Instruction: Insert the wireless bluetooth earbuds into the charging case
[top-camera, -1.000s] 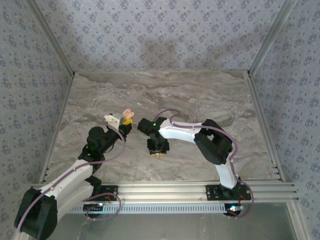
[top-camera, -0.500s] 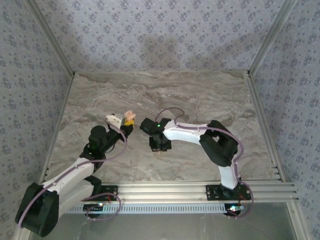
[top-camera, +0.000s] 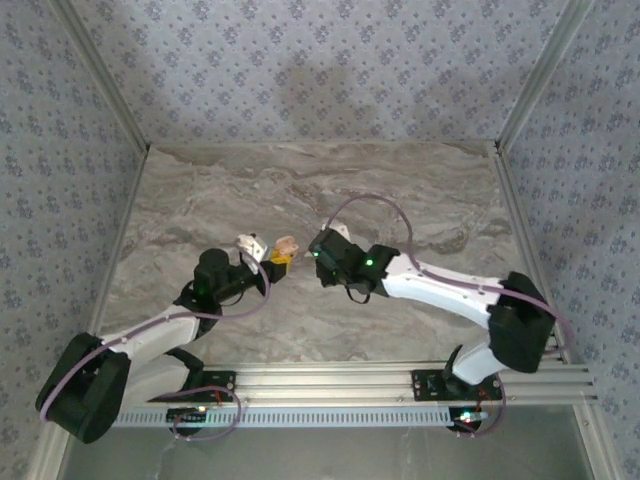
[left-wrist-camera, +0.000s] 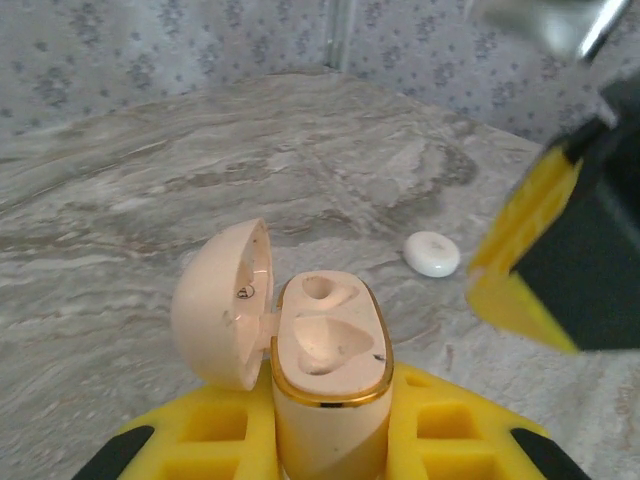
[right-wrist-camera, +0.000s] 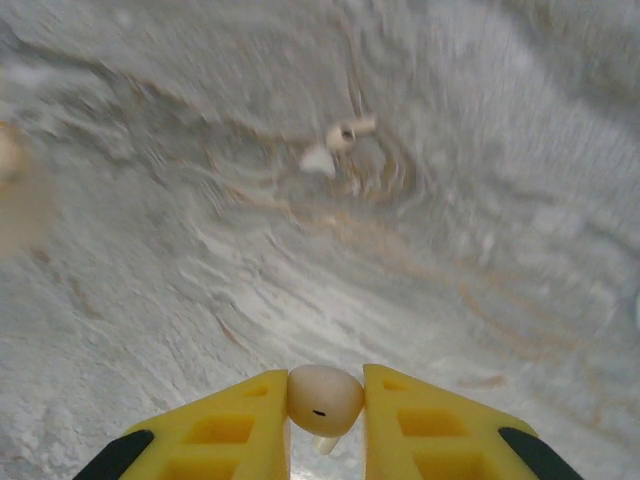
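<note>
End effectors, top view: left end effector (top-camera: 277, 258) and right end effector (top-camera: 318, 250) face each other near the middle of the table (top-camera: 420, 190), close but apart.
Left wrist view: fingers (left-wrist-camera: 440, 440) clamped on the charging case (left-wrist-camera: 330, 350), upright, lid open to the left, both wells empty; a white puck (left-wrist-camera: 432, 253) lies on the table beyond.
Right wrist view: fingers (right-wrist-camera: 420, 420) clamped on the held earbud (right-wrist-camera: 325, 398); a loose earbud (right-wrist-camera: 345, 133) lies on the table farther out, blurred.

No readable text, label, brand, number or sign appears on anything.
</note>
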